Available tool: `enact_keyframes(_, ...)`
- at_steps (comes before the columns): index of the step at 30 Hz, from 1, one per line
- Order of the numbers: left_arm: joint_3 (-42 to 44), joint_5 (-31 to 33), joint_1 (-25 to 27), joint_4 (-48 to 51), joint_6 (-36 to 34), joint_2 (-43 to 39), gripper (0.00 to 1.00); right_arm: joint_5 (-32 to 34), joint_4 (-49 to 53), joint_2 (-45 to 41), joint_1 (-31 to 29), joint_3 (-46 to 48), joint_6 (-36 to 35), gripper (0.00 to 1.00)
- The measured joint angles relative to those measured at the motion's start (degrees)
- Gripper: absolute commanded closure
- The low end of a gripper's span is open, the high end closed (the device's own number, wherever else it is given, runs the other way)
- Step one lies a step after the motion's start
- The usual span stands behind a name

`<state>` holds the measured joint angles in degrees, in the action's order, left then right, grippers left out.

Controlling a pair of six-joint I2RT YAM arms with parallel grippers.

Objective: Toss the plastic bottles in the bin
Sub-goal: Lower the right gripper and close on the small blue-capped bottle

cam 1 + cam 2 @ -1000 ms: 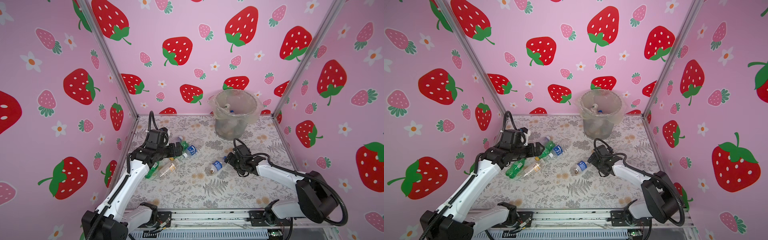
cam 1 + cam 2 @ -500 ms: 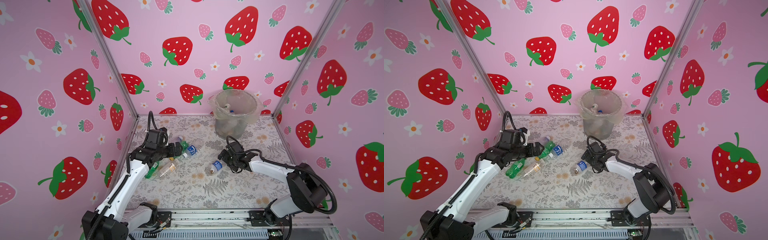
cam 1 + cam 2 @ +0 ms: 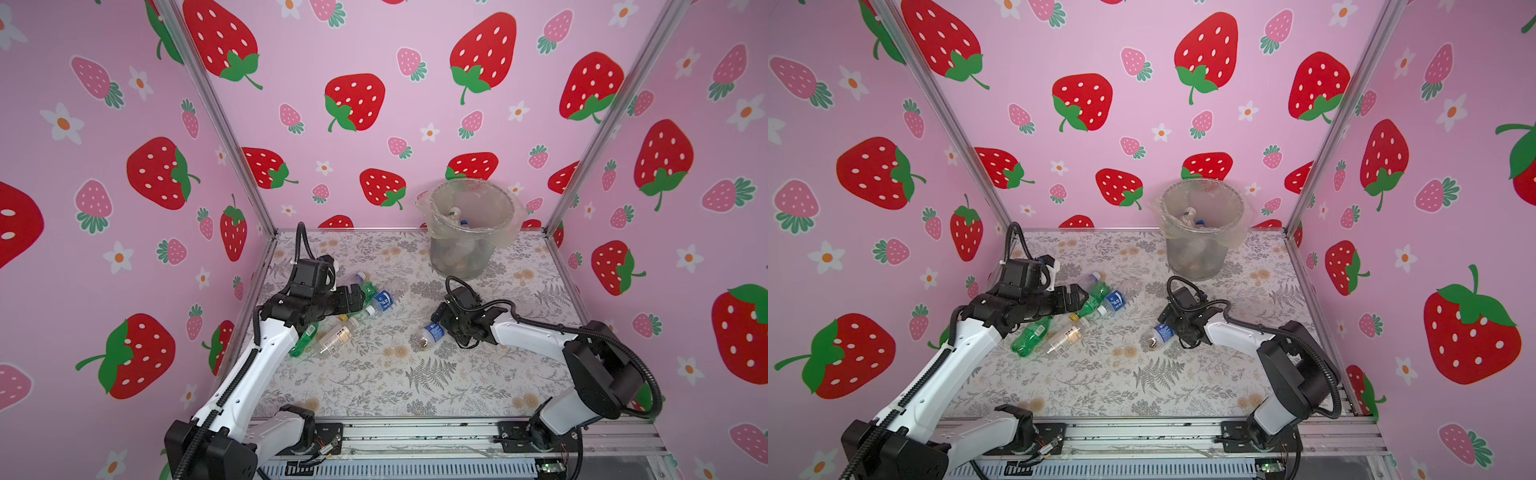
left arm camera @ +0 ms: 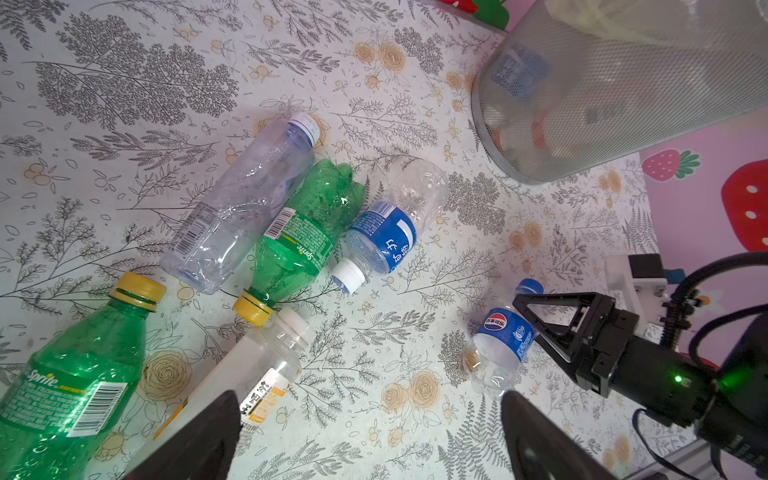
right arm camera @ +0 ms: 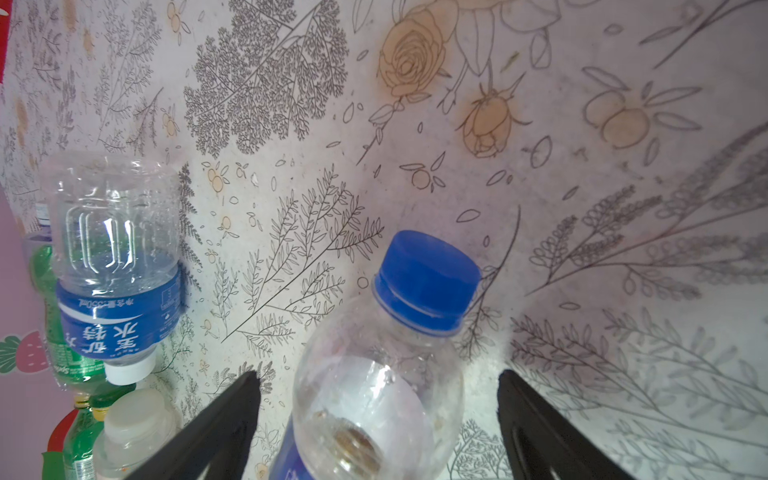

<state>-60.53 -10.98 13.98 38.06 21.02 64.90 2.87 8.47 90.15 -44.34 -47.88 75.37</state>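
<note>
The right fingers [image 5: 220, 424] are released and spread wide on either side of a clear bottle with a blue cap and blue label [image 5: 374, 395]. A gap shows on both sides, so nothing is grasped. That bottle [image 3: 428, 334] lies on its side on the floral worktop [image 3: 415, 386], about mid-depth and a little right of centre, on the near side of the bin [image 3: 465, 257]. The bin stands upright a little right of centre against the back wall, and several bottles show through its wall and open top. The left fingers [image 4: 199, 440] are also released, empty, and hover over a cluster of lying bottles at the left: two green bottles [image 4: 303, 232] [image 4: 70, 382], a blue-labelled clear bottle [image 4: 386, 232], a plain clear bottle [image 4: 245, 199] and a white-capped bottle with a yellow label [image 4: 257, 374]. These lie close together, some touching, well apart from the bin.
</note>
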Motion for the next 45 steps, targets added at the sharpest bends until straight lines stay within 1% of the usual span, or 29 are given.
enact_keyframes(9,0.0,0.0,-0.13,0.0,0.0,0.0,0.01,-0.28,-0.76,0.55,-0.2,0.0,0.17,0.12)
enact_keyframes(15,0.0,0.0,-0.2,0.0,0.0,0.0,0.01,-0.22,-0.74,0.59,-0.42,0.0,1.16,0.21)
enact_keyframes(18,0.0,0.0,-0.22,0.0,0.0,0.02,0.01,-0.11,-0.74,0.92,-0.5,0.0,1.44,0.22)
enact_keyframes(19,0.0,0.0,-0.22,0.02,0.0,0.02,0.01,-0.11,-0.76,1.11,-0.5,0.0,1.46,0.26)
enact_keyframes(21,0.0,0.0,-0.22,0.0,0.0,0.04,0.01,-0.13,-0.74,1.64,-0.52,0.0,1.53,0.28)
enact_keyframes(23,0.0,0.0,-0.22,0.02,0.0,0.07,0.01,-0.13,-0.94,2.08,-0.52,0.0,1.62,0.32)
enact_keyframes(25,0.0,0.0,-0.22,0.02,0.0,0.09,0.01,-0.15,-1.14,2.34,-0.52,0.0,1.7,0.33)
enact_keyframes(27,0.0,0.0,-0.22,0.02,0.0,0.09,0.01,-0.15,-1.2,2.36,-0.52,0.0,1.77,0.38)
enact_keyframes(30,0.0,0.0,-0.22,0.02,0.0,0.09,0.01,-0.11,-1.18,2.36,-0.55,0.0,1.73,0.4)
enact_keyframes(40,0.0,-0.02,-0.22,0.09,0.0,0.2,0.01,0.87,-0.52,2.27,-0.63,-0.48,1.05,0.41)
enact_keyframes(45,0.0,-0.09,-0.22,0.72,0.0,0.48,0.01,1.79,-0.02,0.9,-0.7,-0.5,0.39,0.41)
